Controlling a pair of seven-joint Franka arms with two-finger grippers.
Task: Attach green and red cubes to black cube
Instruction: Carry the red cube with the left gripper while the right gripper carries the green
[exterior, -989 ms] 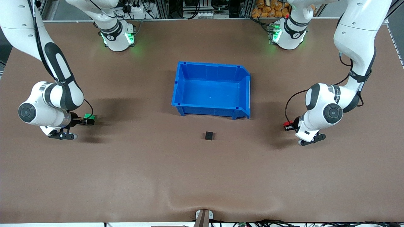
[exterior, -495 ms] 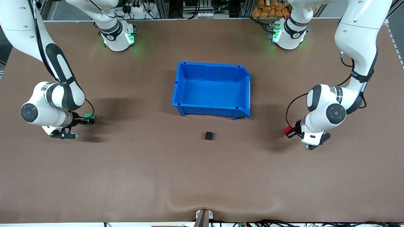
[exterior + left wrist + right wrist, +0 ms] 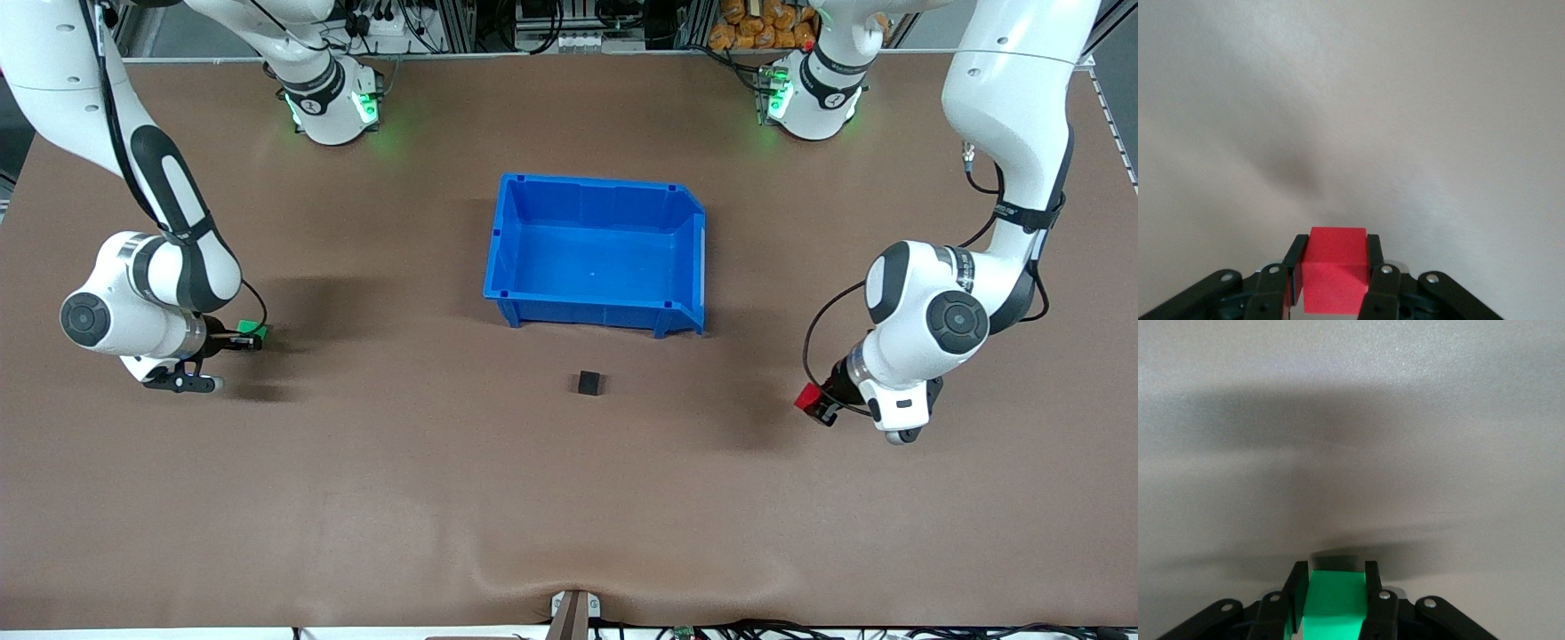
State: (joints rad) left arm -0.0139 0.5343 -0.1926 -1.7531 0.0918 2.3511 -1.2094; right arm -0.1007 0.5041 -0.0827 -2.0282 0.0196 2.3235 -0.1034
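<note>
**Both cubes gripped, none joined**

On the brown table (image 3: 569, 498), front view: black cube (image 3: 588, 382) alone, nearer the camera than the blue bin (image 3: 594, 309), nothing attached; right gripper (image 3: 247, 340) at its end, left gripper (image 3: 816, 404) at the other, both well apart from it.

Left wrist: fingers (image 3: 1295, 267) clamped on matte, sharp-edged red cube (image 3: 1333, 279).

Right wrist: fingers (image 3: 1296, 590) closed on smooth green cube (image 3: 1333, 603); both carries and joins judged pending.

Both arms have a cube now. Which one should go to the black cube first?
Probably left. The left tool is shut on the red cube and appears already lifted. The right tool has shut on the green cube, seemingly low at the table. The left looks nearer to the black cube.
</note>
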